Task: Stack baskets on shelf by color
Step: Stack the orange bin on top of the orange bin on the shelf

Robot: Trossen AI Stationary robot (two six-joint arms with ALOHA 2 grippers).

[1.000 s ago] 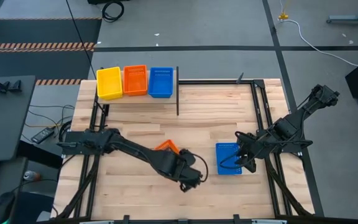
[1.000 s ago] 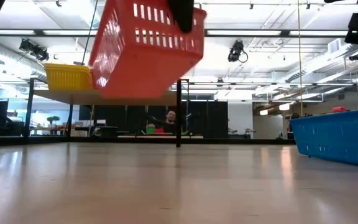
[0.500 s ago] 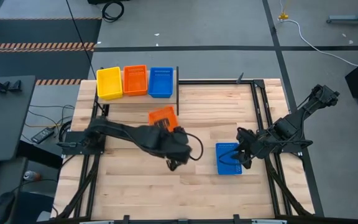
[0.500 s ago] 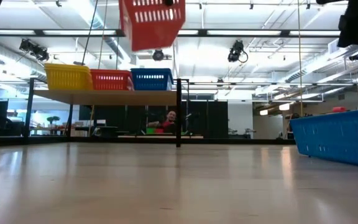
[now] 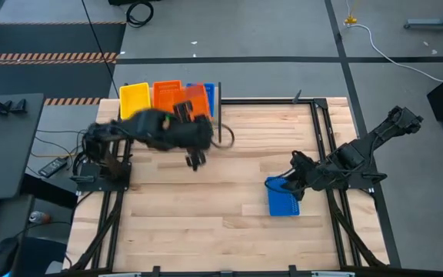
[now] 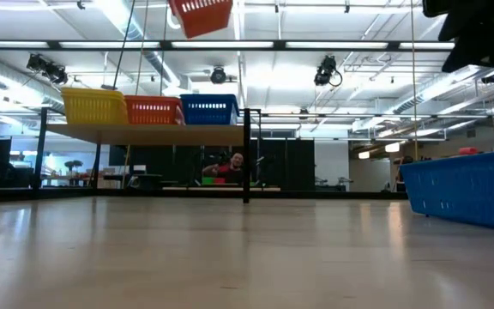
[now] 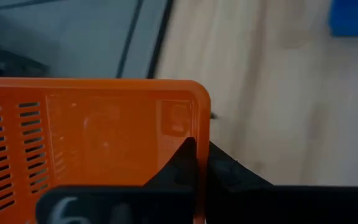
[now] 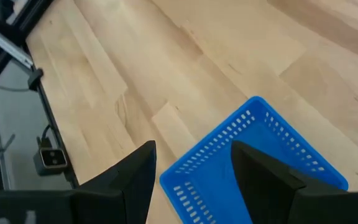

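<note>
While the right gripper (image 5: 289, 179) hangs with jaws spread over a blue basket (image 5: 283, 197) on the near tabletop, the left gripper (image 7: 194, 163) clamps an orange basket (image 5: 194, 101) above the shelf (image 6: 148, 133), where yellow (image 5: 134, 101), orange (image 5: 165, 96) and blue (image 6: 210, 109) baskets sit side by side.

The shelf (image 6: 144, 133) carries three baskets in a row — yellow (image 6: 93, 106), orange (image 6: 153, 110), blue (image 6: 209, 109). The table (image 5: 237, 223) carries another blue basket (image 5: 283, 198).
</note>
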